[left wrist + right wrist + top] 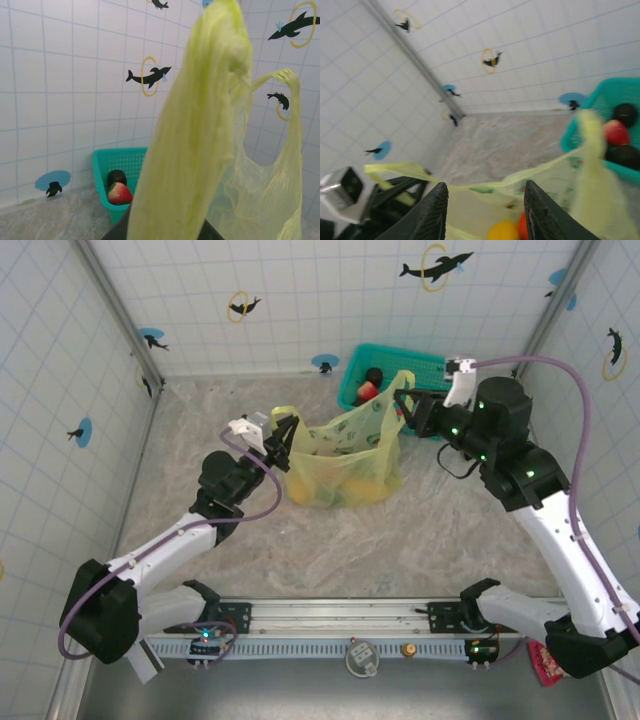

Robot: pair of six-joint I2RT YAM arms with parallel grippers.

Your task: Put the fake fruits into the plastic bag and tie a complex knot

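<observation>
The yellow-green plastic bag point(345, 455) stands mid-table with fake fruits point(350, 490) showing through its bottom. My left gripper point(283, 435) is shut on the bag's left handle point(200, 130), which rises out of the jaws point(165, 235). The other handle point(292, 115) stands up loose at the right. My right gripper point(405, 405) hovers open by that handle point(590, 150), and the bag's rim runs just beyond its spread fingers point(486, 186). A yellow fruit point(502, 231) and an orange-red one point(522, 225) lie inside the bag.
A teal mesh basket point(425, 365) sits at the back right against the tiled wall, right behind the bag, with a red fruit point(366, 392) and a dark one point(373, 375) in it. The same red fruit point(120, 194) lies in the basket's corner point(100, 165). Tiled walls enclose three sides.
</observation>
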